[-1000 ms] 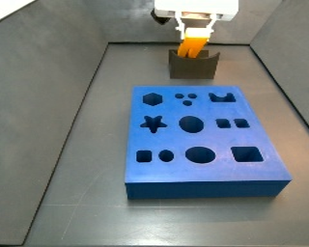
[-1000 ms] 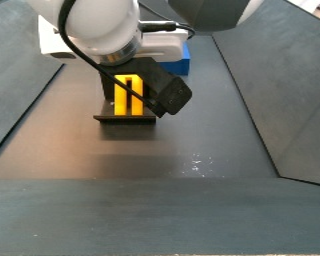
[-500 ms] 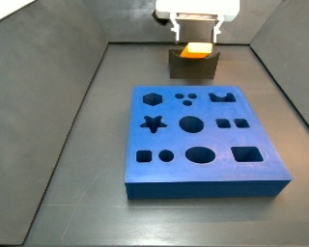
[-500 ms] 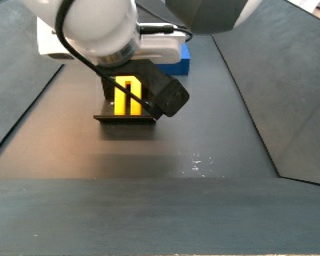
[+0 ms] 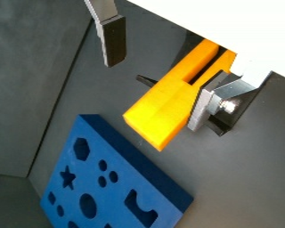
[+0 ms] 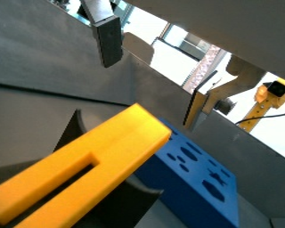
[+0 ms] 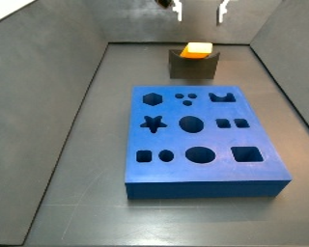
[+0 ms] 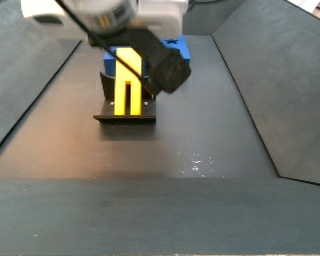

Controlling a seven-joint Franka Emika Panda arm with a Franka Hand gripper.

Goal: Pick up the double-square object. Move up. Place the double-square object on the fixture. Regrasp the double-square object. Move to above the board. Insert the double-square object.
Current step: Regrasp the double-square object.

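The double-square object (image 7: 196, 50) is a yellow-orange bar leaning at a slant in the notch of the dark fixture (image 7: 192, 67) at the far end of the floor. In a side view its groove shows down the face of the bar (image 8: 128, 93), above the fixture's base (image 8: 127, 121). My gripper (image 7: 196, 9) hangs open straight above the bar, with its fingers clear of the bar's top. In both wrist views the bar (image 5: 175, 93) (image 6: 79, 165) lies below and between the spread fingers (image 5: 111, 37). The blue board (image 7: 203, 145) lies nearer the front.
Grey walls slope up around the dark floor on both sides. The board's cutouts include a hexagon, a star, circles and squares. In a side view a corner of the board (image 8: 180, 50) shows behind the arm's black wrist mount (image 8: 166, 72).
The gripper has let go of the bar, opened and risen. The bar now leans in the fixture.
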